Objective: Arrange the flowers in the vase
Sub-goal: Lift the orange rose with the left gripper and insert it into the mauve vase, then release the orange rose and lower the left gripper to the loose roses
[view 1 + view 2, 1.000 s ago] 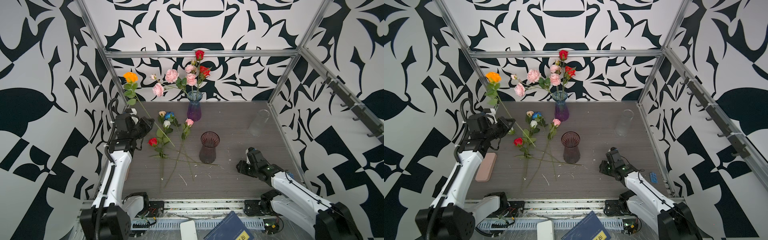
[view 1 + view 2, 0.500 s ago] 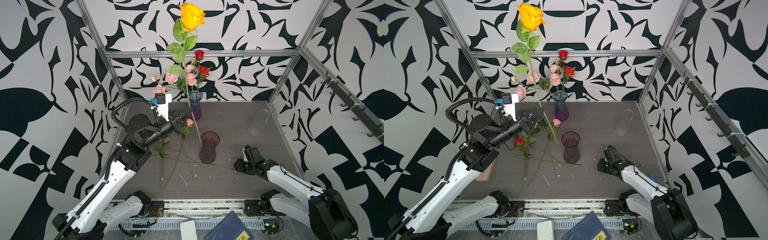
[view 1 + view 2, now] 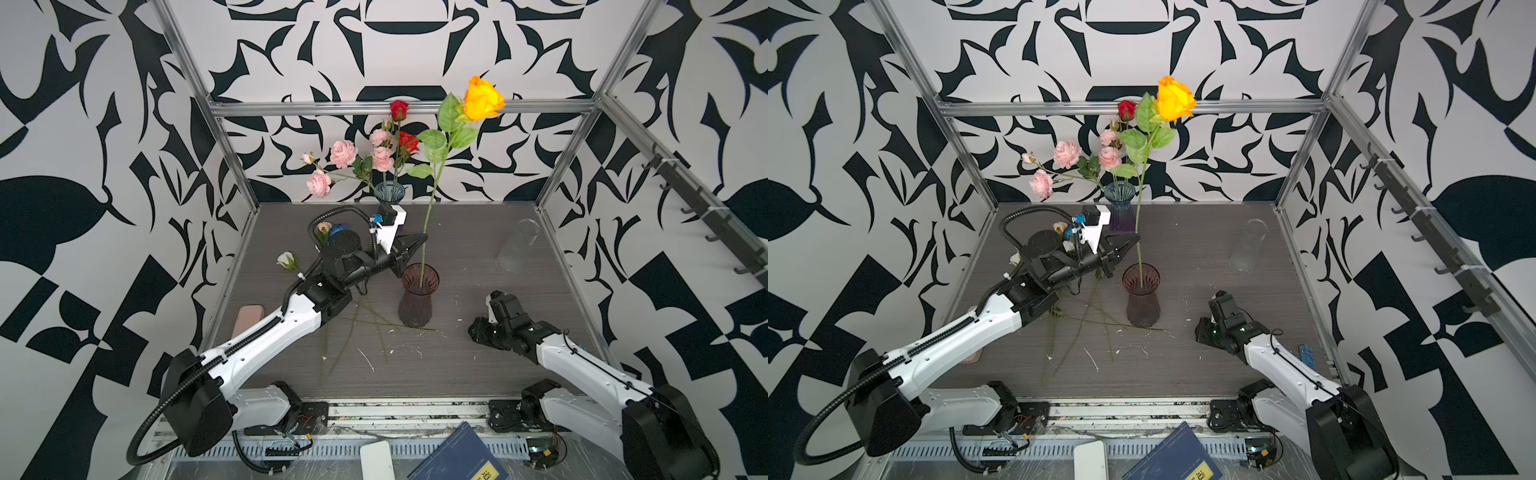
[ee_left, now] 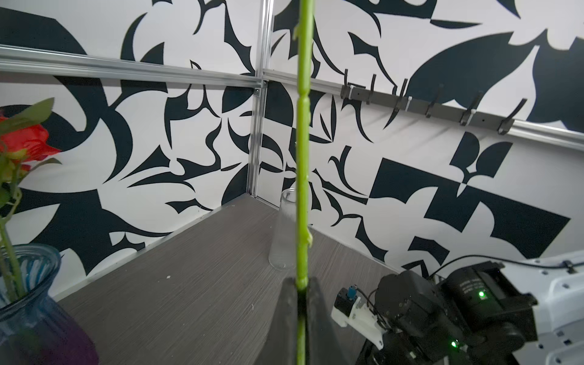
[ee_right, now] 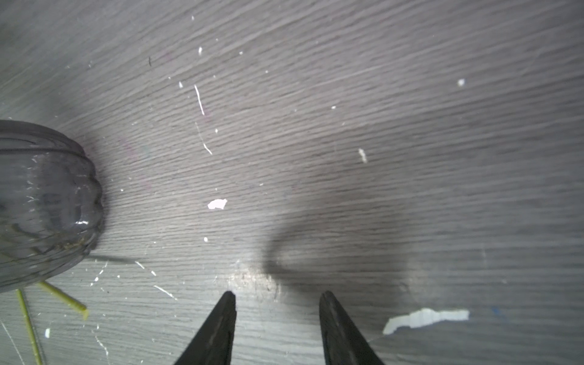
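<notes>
Top views, orange rose [image 3: 482,99] [image 3: 1175,97]: upright, with the bloom high above everything and its green stem dropping into the mouth of the dark vase [image 3: 417,307] [image 3: 1142,303].
Top views, dark vase: stands in the middle of the surface [image 3: 457,257], with the stem's lower end inside its rim.
Top views, left fingers [image 3: 417,240] [image 3: 1128,243]: pressed together on the rose's stem just above the vase's rim.
Top views, right fingers [image 3: 478,332] [image 3: 1202,332]: low over the surface to the right of the dark vase and apart from it. Whether they are spread cannot be told here.
Top views, blue vase [image 3: 389,193] [image 3: 1120,203]: at the back, holding the pink spray [image 3: 344,153] and red roses [image 3: 400,109].
Top views, cream rose [image 3: 286,259]: lies on the surface beside the left arm.
Top views, clear vase [image 3: 515,249]: upright near the right wall.
Left wrist, stem [image 4: 303,142]: runs straight through the view, pinched between the two dark fingers. The clear vase stands behind it.
Right wrist, right fingers [image 5: 221,328]: spread apart with nothing between them, just above the surface.
Right wrist, dark vase [image 5: 47,205]: its base sits off to one side, not touching the fingers, with cut stem ends [image 5: 63,298] lying by it.
</notes>
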